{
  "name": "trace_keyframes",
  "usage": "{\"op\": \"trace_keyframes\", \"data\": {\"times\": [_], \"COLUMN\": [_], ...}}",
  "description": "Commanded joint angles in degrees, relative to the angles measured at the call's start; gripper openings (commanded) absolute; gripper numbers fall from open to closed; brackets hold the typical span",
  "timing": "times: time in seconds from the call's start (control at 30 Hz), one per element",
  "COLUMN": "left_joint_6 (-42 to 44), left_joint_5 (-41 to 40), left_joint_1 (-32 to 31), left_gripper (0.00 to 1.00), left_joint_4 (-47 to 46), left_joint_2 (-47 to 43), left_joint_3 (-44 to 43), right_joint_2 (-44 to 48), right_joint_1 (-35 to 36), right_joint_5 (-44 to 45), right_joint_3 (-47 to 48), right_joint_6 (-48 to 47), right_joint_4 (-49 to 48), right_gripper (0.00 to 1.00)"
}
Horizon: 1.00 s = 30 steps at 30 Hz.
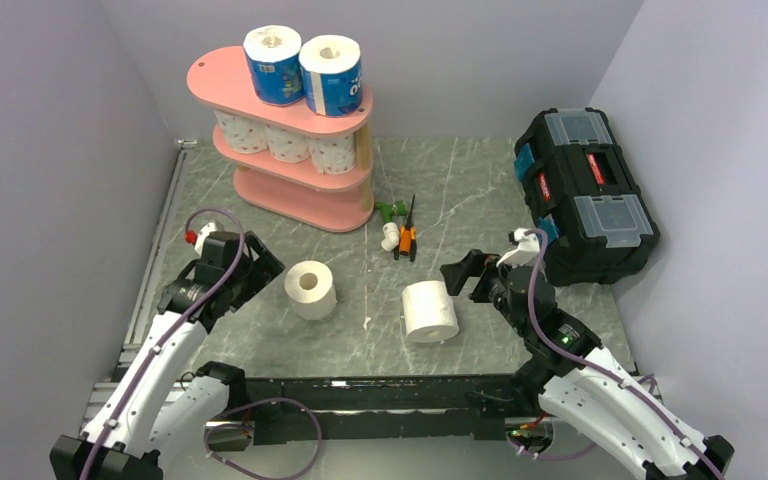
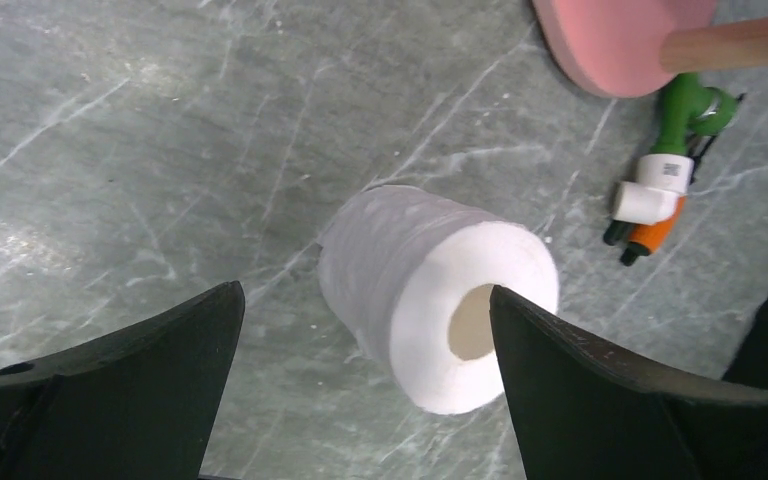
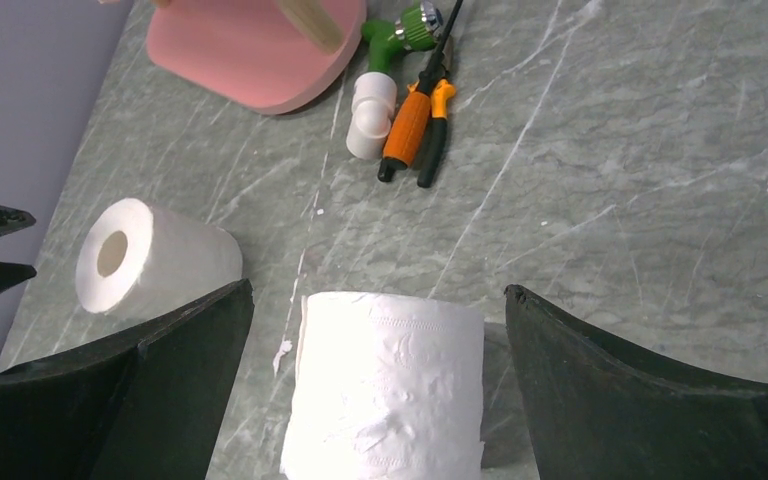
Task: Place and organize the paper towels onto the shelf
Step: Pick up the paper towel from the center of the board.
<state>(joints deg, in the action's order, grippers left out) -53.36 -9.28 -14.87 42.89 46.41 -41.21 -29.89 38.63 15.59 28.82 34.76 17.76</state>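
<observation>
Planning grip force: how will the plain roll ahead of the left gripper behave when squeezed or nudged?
The plain roll is probably light, given its hollow core. Its soft wound paper should dent rather than slip. It stands on its flat end, so it may slide or tip if nudged.

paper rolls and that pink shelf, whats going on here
Two robot arms are stocking the shelf with paper rolls. Five are on it: two blue rolls on the top tier and three dotted rolls on the middle tier. Two plain ones sit loose on the table. The left pincer is open and lined up on the left roll; the right pincer is open at the right roll. Neither holds anything yet.
</observation>
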Motion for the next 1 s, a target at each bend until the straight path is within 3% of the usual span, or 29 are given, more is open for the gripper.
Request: {"op": "trace_keyframes", "data": {"times": [0.0, 0.13, 0.47, 0.87, 0.97], "left_joint_6": [-3.10, -1.39, -3.08, -4.25, -4.72], "left_joint_5": [4.54, 9.76, 10.16, 6.65, 6.21], "left_joint_1": [0.46, 0.50, 0.15, -5.63, -5.84], "left_gripper": [0.99, 1.00, 0.98, 0.82, 0.73], "left_joint_4": [-5.17, -9.61, -6.19, -4.60, -5.10], "left_joint_2": [-2.19, -2.73, -2.36, 1.95, 2.89], "left_joint_3": [0.10, 2.19, 4.12, 4.06, 4.33], "right_joint_2": [0.64, 0.34, -0.30, -1.90, -1.86], "right_joint_1": [0.21, 0.17, 0.21, 0.19, 0.20], "right_joint_5": [2.66, 2.57, 2.39, 1.54, 1.63], "right_joint_3": [0.35, -0.02, -0.34, -0.43, -0.40], "right_joint_6": [0.72, 0.96, 0.81, 1.36, 1.36], "right_joint_4": [0.18, -0.07, -0.81, -1.86, -1.62], "right_gripper": [0.99, 0.99, 0.99, 0.99, 0.98]}}
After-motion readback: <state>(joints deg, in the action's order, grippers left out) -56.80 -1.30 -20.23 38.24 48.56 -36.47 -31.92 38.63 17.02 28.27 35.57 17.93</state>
